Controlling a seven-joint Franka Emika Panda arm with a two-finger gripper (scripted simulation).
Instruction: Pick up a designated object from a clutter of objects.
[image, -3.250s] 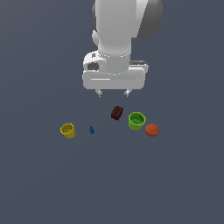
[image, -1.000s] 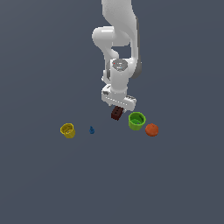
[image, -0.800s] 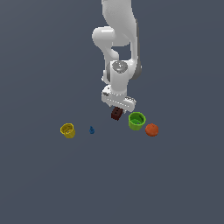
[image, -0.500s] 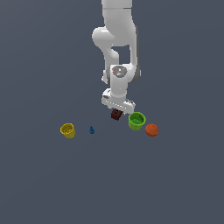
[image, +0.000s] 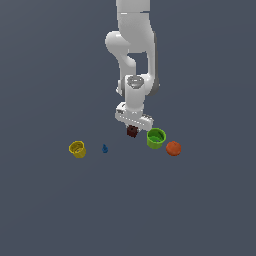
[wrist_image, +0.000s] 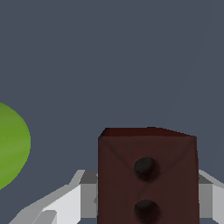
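No text, label, brand or number can be read in either view; the block (wrist_image: 147, 175) shows only two dark holes. The arm's casing has small marks, too small to read.

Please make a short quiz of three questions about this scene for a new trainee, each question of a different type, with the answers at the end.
1. True or false: the gripper is above the yellow cup.
2. Which object stands nearest to the dark brown block? A) green cup B) orange-red round object C) tiny blue piece
3. Fill in: in the wrist view, the block sits between the two ____.

Key:
1. False; it is at the dark brown block.
2. A
3. Fingers
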